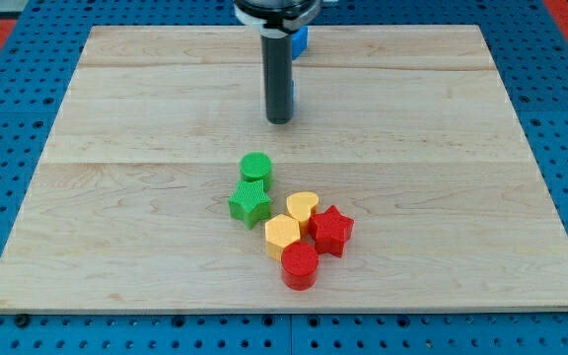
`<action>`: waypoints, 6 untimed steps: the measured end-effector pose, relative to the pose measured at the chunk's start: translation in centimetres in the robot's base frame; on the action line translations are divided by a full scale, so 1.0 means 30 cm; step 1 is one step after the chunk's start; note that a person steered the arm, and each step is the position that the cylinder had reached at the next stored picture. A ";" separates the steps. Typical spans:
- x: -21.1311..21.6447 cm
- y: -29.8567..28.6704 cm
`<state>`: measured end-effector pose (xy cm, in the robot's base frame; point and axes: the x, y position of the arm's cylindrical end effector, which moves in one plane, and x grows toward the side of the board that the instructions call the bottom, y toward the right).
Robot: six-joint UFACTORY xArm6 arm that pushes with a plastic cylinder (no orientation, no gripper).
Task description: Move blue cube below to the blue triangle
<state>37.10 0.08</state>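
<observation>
My tip (278, 120) rests on the wooden board (116, 197) in its upper middle. A blue block (292, 97) shows only as a thin sliver just right of the rod, right above the tip and mostly hidden behind it; I cannot make out its shape. A second blue block (301, 39) sits at the board's top edge, partly hidden by the arm; its shape is also unclear.
A cluster lies below the tip: a green cylinder (255, 166), a green star (249, 203), a yellow heart (303, 208), a yellow hexagon (282, 234), a red star (331, 230) and a red cylinder (300, 266).
</observation>
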 end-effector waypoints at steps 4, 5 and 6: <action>-0.107 -0.182; -0.114 -0.068; -0.181 0.069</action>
